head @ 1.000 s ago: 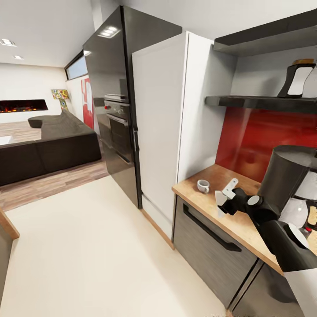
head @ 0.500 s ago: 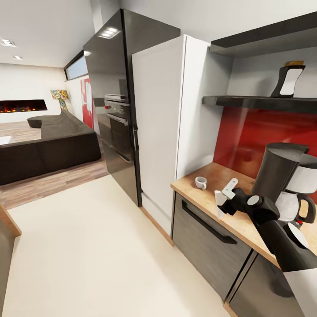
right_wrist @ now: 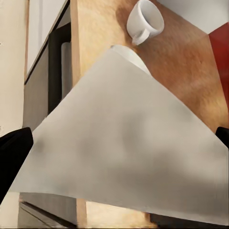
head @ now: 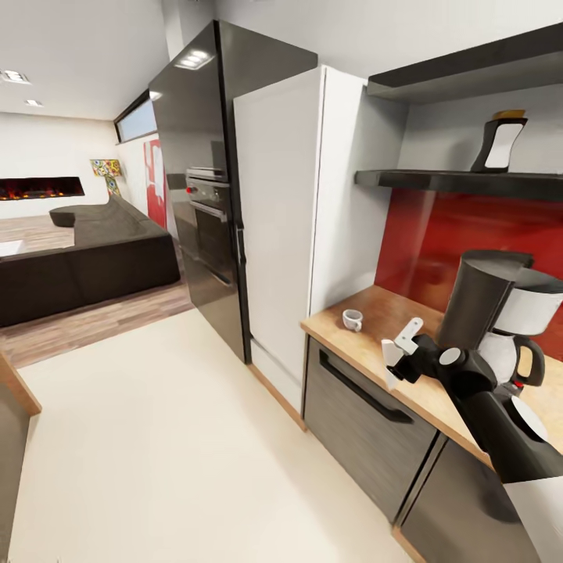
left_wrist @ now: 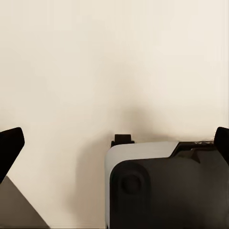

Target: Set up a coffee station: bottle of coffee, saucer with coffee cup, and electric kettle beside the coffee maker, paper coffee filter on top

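We are holding the paper coffee filter [head: 389, 353] pinched in the right gripper [head: 397, 361] over the countertop [head: 367, 332] edge. Left gripper [left_wrist: 114, 143] fingers are standing wide apart over floor. Coffee cup [head: 353, 319] is sitting left of the coffee maker [head: 500, 313].

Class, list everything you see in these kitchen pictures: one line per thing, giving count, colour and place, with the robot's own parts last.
Small ceramic coffee cup: one, white, on the wooden countertop, standing upright.
Drip coffee maker with glass carafe: one, black and white, on the countertop by the red backsplash.
Coffee bottle: one, black and white with a tan cap, on the dark wall shelf.
Tall cabinet unit with built-in oven: one, glossy black, beside the white cabinet.
Sofa: one, dark, in the living area.
Paper coffee filter: one, off-white, held by the right gripper.
Left gripper: black fingers apart, over pale floor.
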{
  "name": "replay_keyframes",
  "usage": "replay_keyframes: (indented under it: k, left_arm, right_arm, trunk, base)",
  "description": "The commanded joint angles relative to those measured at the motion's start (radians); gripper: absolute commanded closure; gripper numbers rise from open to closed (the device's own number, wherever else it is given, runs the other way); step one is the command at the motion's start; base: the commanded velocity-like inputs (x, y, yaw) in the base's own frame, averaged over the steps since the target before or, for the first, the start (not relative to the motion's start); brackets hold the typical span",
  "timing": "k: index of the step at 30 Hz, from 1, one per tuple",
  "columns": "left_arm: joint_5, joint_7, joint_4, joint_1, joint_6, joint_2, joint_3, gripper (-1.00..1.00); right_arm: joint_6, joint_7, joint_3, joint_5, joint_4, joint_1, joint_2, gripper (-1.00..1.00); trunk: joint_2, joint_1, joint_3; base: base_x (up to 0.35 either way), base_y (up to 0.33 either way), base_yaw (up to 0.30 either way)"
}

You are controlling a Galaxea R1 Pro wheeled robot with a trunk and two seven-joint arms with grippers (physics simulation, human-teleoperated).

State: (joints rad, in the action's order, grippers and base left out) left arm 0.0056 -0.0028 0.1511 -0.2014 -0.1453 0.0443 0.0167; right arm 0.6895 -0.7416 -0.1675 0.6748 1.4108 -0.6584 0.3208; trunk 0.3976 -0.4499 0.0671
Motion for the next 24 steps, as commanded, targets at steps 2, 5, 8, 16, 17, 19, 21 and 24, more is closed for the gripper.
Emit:
replay_keyframes:
  k: [2,5,8,16,17,19,21,24]
  left_arm:
    - [0.001,0.000,-0.001,-0.001,-0.004,0.000,0.002,-1.00]
    - [0.001,0.000,-0.001,-0.001,-0.003,0.000,0.001,-1.00]
    - [0.001,0.000,-0.001,-0.001,-0.003,0.000,0.002,-1.00]
    - [0.001,0.000,-0.001,-0.001,-0.002,-0.001,0.000,-1.00]
    - [0.001,0.000,-0.001,-0.001,-0.002,-0.001,0.000,-1.00]
    - [0.001,0.000,-0.001,-0.001,-0.002,-0.001,-0.001,-1.00]
    - [0.001,0.000,-0.001,-0.001,-0.002,-0.001,-0.001,-1.00]
    - [0.001,0.000,-0.001,-0.001,-0.002,-0.001,-0.001,-1.00]
  right_arm:
    - [0.002,-0.008,-0.001,0.011,0.001,-0.001,0.001,1.00]
    - [0.002,-0.008,-0.002,0.010,0.001,-0.001,0.001,1.00]
    - [0.002,-0.008,-0.002,0.010,0.000,-0.001,0.000,1.00]
    - [0.002,-0.008,-0.001,0.011,0.000,-0.001,0.001,1.00]
    - [0.002,-0.008,-0.001,0.011,0.000,-0.001,0.001,1.00]
    - [0.002,-0.008,-0.001,0.011,-0.001,-0.001,0.001,1.00]
    - [0.002,-0.008,-0.001,0.011,-0.001,-0.001,0.001,1.00]
    - [0.002,-0.008,-0.002,0.011,-0.001,-0.001,0.001,1.00]
  trunk:
    - [0.002,0.000,0.002]
    - [0.002,0.000,0.002]
    - [0.002,0.000,0.002]
    - [0.002,0.000,0.002]
    - [0.002,0.000,0.002]
    - [0.002,0.000,0.002]
    - [0.002,0.000,0.001]
    - [0.002,0.000,-0.002]
  base:
    - [-0.307,-0.087,0.000]
    - [-0.310,-0.087,0.000]
    - [-0.312,-0.088,0.000]
    - [-0.286,-0.125,-0.094]
    - [-0.170,-0.155,-0.236]
    - [-0.089,-0.162,-0.255]
    - [-0.046,-0.194,-0.266]
    - [-0.016,-0.246,-0.273]
